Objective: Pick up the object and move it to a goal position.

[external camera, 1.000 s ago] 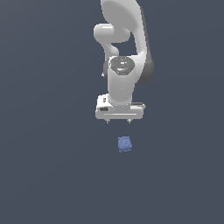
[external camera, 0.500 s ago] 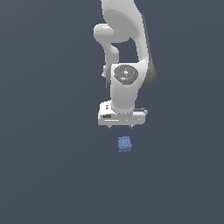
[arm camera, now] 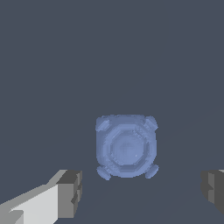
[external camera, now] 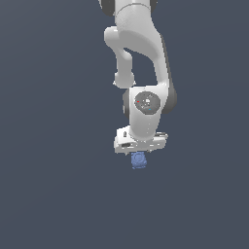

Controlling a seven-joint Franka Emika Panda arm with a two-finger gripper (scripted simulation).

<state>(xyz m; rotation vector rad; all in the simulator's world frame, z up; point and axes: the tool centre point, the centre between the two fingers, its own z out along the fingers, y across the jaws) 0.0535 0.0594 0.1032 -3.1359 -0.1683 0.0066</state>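
**Q:** Status?

**Me:** Dropping since a second ago — my gripper (external camera: 140, 151) is now sitting right above the object (external camera: 139, 160), where earlier a clear gap was showing between us. Object itself isn't moving; it's lying on the dark tabletop (external camera: 53, 194).

**Q:** Fingers?

**Me:** Spread wide, gripping nothing. Wrist view is showing the object (arm camera: 126, 146) between my two fingers (arm camera: 70, 193), circular mark facing the camera, gaps on both sides, no contact.

**Q:** Height over it?

**Me:** Can't tell exactly.
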